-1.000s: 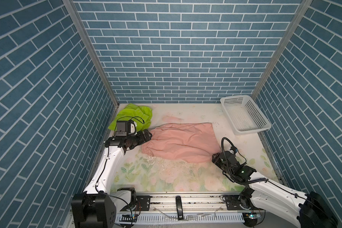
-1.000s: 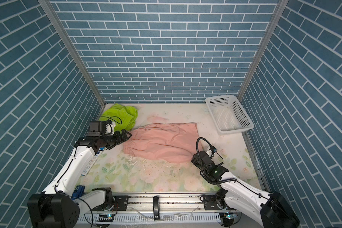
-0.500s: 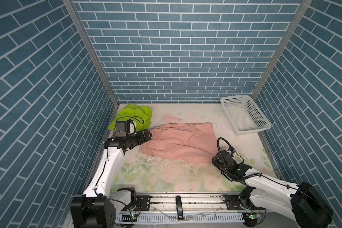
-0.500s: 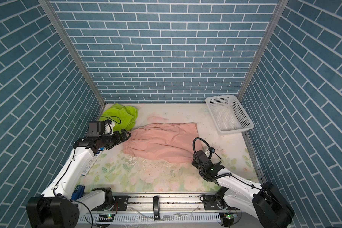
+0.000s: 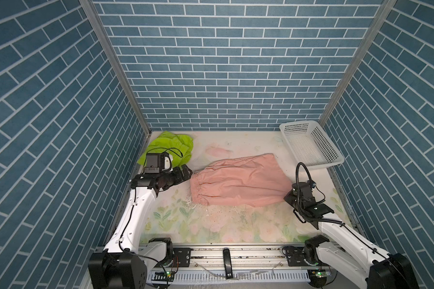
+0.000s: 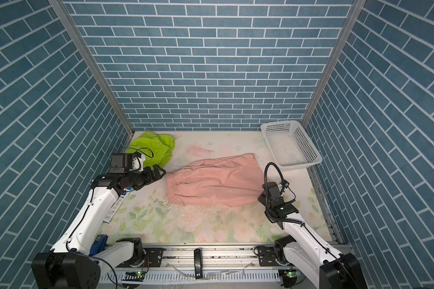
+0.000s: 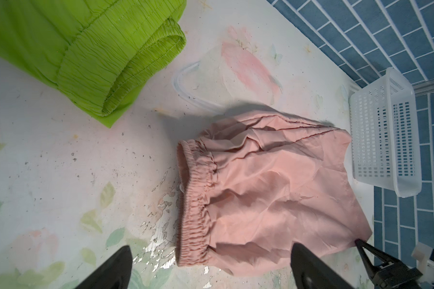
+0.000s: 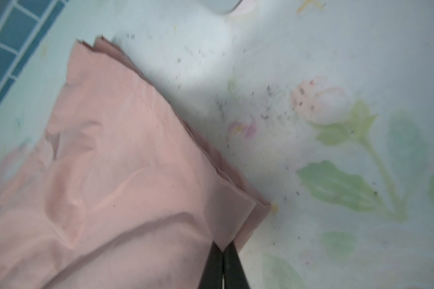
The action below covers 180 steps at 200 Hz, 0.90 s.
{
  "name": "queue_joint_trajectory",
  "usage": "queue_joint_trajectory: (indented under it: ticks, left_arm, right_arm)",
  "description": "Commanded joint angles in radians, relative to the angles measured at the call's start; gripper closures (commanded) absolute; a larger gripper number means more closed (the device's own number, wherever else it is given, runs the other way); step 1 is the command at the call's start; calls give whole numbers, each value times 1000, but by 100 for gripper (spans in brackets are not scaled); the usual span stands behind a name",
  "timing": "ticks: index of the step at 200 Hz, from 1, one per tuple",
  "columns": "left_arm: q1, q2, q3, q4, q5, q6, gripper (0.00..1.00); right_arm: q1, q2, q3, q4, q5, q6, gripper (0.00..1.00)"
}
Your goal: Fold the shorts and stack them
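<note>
Right gripper (image 8: 222,252) pinches the limp, light salmon-pink fabric shorts (image 5: 238,185) at their near-right hem corner; left gripper (image 5: 187,172) gapes beside the gathered waistband (image 5: 198,187).

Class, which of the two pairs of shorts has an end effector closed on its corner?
The pink shorts: the right end effector pinches their corner; the green shorts lie free.

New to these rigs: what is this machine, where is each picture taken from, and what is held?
Two white robot arms stand at a flowered table. Two pictures look down from overhead; two come from cameras on the arms' wrists. The pink shorts lie spread mid-table, the green shorts crumpled far left, a white basket far right. The left tool is open near the pink waistband, holding nothing. The right tool is pinched shut on a corner of the pink shorts.
</note>
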Motion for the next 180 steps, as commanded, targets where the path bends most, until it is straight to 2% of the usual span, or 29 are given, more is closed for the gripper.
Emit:
queue_joint_trajectory:
  ticks: [1, 15, 34, 60, 78, 94, 127, 162, 169, 180]
  left_arm:
    - [4, -12, 45, -48, -13, 39, 0]
    - [4, -9, 61, -69, -38, 61, 0]
    - [5, 6, 107, -112, -85, 101, 0]
    - [48, 43, 193, -159, -106, 153, 0]
    - [130, 72, 246, -173, -58, 183, 0]
    - [211, 109, 287, -187, 7, 206, 0]
    - [304, 162, 318, -201, 6, 232, 0]
    - [402, 183, 272, -146, 223, 177, 0]
    - [405, 174, 264, -140, 222, 167, 0]
    - [407, 153, 257, -144, 163, 166, 0]
  right_arm:
    - [-64, -7, 66, -133, -34, -154, 47]
    - [-77, -5, 113, -176, -46, -197, 42]
    - [-77, -20, 186, -237, -80, -276, 40]
    - [-26, 11, 295, -267, -225, -452, 40]
    - [145, 115, 374, -241, -263, -591, 38]
    - [354, 260, 466, -212, -219, -715, 35]
    - [689, 520, 624, -53, -147, -951, 29]
    - [899, 762, 778, 31, -123, -1149, 25]
    - [927, 805, 806, 32, -99, -1176, 24]
    - [954, 863, 848, 23, -79, -1204, 24]
